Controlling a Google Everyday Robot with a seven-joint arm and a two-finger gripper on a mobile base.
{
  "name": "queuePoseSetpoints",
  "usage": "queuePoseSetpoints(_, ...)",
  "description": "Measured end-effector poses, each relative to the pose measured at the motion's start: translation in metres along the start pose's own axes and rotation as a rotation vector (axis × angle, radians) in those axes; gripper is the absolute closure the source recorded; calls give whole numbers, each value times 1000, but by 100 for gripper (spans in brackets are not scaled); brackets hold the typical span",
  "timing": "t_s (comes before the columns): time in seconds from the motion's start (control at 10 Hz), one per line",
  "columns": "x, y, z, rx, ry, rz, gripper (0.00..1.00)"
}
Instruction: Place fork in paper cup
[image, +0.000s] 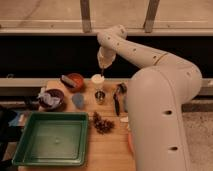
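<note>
My gripper (103, 66) hangs at the back of the table, straight above the paper cup (98, 81), a pale cream cylinder standing upright. A slim sliver, the fork (102, 72), hangs from the gripper with its lower end just over the cup's rim. The gripper is shut on the fork. I cannot tell whether the fork's tip is inside the cup.
A small steel cup (100, 96) stands just in front of the paper cup. A black-handled utensil (116, 101) lies to its right. A red bowl (74, 81), a dark bowl with a cloth (51, 99), a green tray (50, 137) and a dark cluster (102, 124) are to the left and front.
</note>
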Motion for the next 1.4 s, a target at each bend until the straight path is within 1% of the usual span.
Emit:
queuePoseSetpoints(0.2,-5,0,6,0,-1,-1,100)
queuePoseSetpoints(0.4,-1,4,18,-14,20,-1,100)
queuePoseSetpoints(0.5,5,6,27,-20,37,-1,100)
queuePoseSetpoints(0.7,12,10,39,-31,63,-3,100)
queuePoseSetpoints(1.2,29,15,60,-42,121,3,100)
queuePoseSetpoints(1.4,32,15,64,-44,135,7,100)
